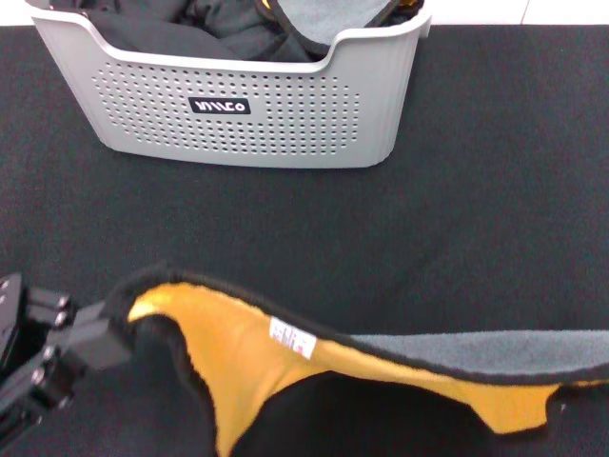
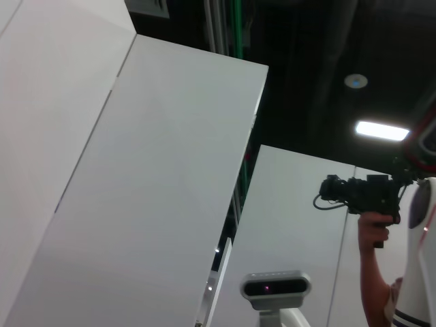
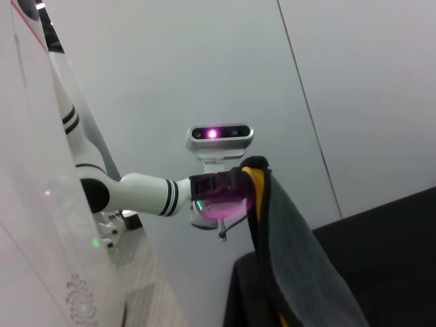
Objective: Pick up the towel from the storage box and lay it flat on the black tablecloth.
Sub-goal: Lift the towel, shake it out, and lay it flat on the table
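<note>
1. Storage box, light grey with rows of holes, sits at the far side of the black tablecloth. Inside: dark crumpled cloths and a grey fleecy piece with a bit of yellow at the edge.
2. Black label on the box front, white letters, too blurred to read for sure.
3. Towel is out of the box, held up over the near part of the tablecloth; yellow-orange face and grey face both show, black trim, small white tag with print too small to read.
4. Left gripper clamped on the towel's left corner.
5. Right gripper out of frame in the head view; grip cannot be told.
6. Right wrist view shows the left gripper pinching the towel as it hangs down, plus the left wrist camera.
7. Left wrist view shows white panels, ceiling light, person with a camera, and one of the robot's cameras at the bottom edge.
</note>
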You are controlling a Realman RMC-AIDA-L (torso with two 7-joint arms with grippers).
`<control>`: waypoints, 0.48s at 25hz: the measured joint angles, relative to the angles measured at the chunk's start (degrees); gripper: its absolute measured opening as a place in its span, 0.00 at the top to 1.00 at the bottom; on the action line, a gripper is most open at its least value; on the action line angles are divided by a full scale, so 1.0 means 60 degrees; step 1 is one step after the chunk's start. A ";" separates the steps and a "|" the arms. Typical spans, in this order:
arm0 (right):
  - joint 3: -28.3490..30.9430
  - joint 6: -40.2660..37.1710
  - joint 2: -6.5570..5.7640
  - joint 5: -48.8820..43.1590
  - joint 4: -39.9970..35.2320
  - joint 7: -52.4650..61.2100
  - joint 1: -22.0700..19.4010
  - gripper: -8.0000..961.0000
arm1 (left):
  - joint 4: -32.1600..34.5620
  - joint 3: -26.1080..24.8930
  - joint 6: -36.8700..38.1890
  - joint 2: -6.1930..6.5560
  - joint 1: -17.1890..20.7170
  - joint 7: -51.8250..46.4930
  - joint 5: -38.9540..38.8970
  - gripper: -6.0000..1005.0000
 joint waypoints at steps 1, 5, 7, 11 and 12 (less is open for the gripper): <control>-0.0021 -0.0032 0.0000 0.0044 0.0038 0.0000 -0.0050 0.98 | 0.0209 0.0058 0.0001 -0.0001 0.0200 -0.0013 -0.0008 0.99; -0.0151 -0.0072 -0.0001 0.0446 -0.0103 -0.0021 -0.0258 0.98 | 0.0951 0.0195 0.0001 -0.0048 0.0872 0.0000 -0.0151 0.99; -0.0243 -0.0113 -0.0006 0.0743 -0.0251 0.0024 -0.0359 0.98 | 0.1199 0.0320 0.0001 -0.0046 0.1103 -0.0040 -0.0231 0.99; -0.0528 -0.0121 -0.0021 0.0892 -0.0220 0.0104 -0.0559 0.98 | 0.1264 0.0726 0.0002 0.0044 0.1333 -0.0049 -0.0503 0.99; -0.0582 -0.0125 -0.0028 0.0880 -0.0103 0.0063 -0.0604 0.98 | 0.1223 0.0773 0.0003 0.0061 0.1380 -0.0027 -0.0524 0.99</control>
